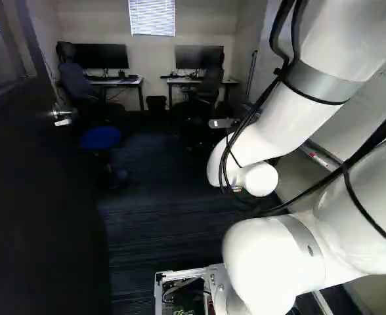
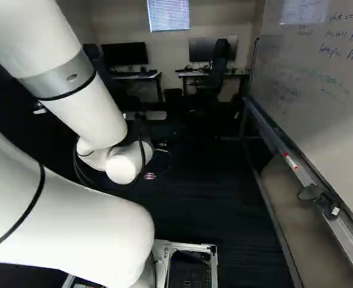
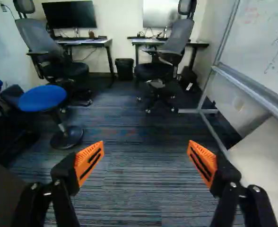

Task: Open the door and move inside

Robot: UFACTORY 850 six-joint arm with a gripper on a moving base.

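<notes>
Door handle [image 1: 62,114] in left base view, not wrist view; end effector [image 2: 141,125] spread.

From my station I see my white arm [image 2: 92,96] filling the left of the frame. Upper centre, a window with blinds [image 2: 168,15] sits above two desks with monitors [image 2: 124,54], a high-backed chair [image 2: 220,60] at the right-hand one. A whiteboard [image 2: 320,78] covers the upper right, a red-and-white marker [image 2: 290,161] on its tray [image 2: 344,231]. Dark carpet [image 2: 224,210] spans the lower centre.
</notes>
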